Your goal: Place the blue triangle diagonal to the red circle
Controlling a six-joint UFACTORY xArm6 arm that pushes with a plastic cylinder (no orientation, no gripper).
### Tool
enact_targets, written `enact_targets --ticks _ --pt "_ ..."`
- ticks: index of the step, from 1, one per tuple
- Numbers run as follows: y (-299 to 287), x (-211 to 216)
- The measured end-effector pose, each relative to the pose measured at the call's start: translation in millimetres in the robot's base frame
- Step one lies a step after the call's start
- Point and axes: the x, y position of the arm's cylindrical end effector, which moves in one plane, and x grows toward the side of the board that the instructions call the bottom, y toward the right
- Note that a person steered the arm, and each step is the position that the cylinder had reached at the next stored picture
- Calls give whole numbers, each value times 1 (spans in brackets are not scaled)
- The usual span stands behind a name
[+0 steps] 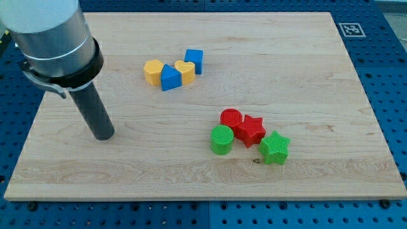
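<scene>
The rod's tip (103,135) rests on the wooden board (305,57), well left of the blue triangular block (170,78) and the red circular block (231,118); the arm carries no gripper.

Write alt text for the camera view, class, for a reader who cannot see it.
My tip rests at the wooden board's left, apart from all blocks. Near the top, a blue triangle sits between two yellow blocks; a red circle lies lower right.
</scene>
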Motion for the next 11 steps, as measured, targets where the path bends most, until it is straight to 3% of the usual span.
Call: enact_targets --ticks 1,2,3,4,5,7,8,11 --pt "3 -13" --pt "25 -56" --pt "69 -74" --pt "118 -69" --pt "127 -69" --pt "72 -85" --pt "73 -121" --pt "82 -125"
